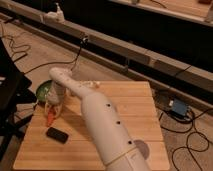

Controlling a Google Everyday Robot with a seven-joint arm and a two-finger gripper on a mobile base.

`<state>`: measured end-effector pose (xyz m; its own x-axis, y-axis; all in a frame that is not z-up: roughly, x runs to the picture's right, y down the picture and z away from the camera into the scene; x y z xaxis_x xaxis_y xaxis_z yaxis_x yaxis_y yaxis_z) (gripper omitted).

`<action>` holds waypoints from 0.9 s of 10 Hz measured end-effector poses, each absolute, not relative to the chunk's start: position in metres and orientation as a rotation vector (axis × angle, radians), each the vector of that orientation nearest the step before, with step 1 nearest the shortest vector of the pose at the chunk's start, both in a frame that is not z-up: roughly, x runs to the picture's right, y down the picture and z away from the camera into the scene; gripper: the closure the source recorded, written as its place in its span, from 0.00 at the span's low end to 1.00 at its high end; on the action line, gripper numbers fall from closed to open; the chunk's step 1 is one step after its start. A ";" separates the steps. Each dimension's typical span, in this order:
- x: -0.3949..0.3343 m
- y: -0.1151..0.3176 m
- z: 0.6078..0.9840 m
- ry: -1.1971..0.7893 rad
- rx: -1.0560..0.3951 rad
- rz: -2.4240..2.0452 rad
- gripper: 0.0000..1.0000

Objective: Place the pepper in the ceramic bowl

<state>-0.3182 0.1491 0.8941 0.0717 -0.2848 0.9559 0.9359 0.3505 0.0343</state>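
The pepper [50,118], slim and orange-red, lies on the left part of the wooden table [135,110]. My gripper [54,108] hangs at a slant at the end of the white arm and sits right over the pepper's upper end. The ceramic bowl [42,92], green and glossy, stands just behind it at the table's far left corner. The arm's wrist partly hides the bowl.
A flat black phone [57,134] lies on the table just in front of the pepper. A small pale object [94,84] sits at the far edge. A dark stand [10,95] is left of the table. A blue box [178,107] and cables lie on the floor at the right.
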 end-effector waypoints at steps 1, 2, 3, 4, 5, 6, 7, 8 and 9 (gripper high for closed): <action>-0.315 0.142 0.895 -1.111 -0.735 -1.059 0.87; -0.314 0.134 0.894 -1.097 -0.717 -1.056 0.94; -0.311 0.119 0.892 -1.071 -0.682 -1.050 1.00; -0.307 0.106 0.890 -1.049 -0.655 -1.041 1.00; -0.302 0.095 0.888 -1.027 -0.630 -1.031 1.00; -0.294 0.078 0.884 -0.994 -0.598 -1.015 1.00; -0.283 0.060 0.880 -0.955 -0.564 -0.991 1.00; -0.274 0.040 0.876 -0.919 -0.525 -0.958 1.00; -0.268 0.024 0.872 -0.899 -0.493 -0.927 1.00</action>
<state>-0.2679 0.0237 0.8724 0.2910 -0.4704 0.8331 0.8470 0.5315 0.0043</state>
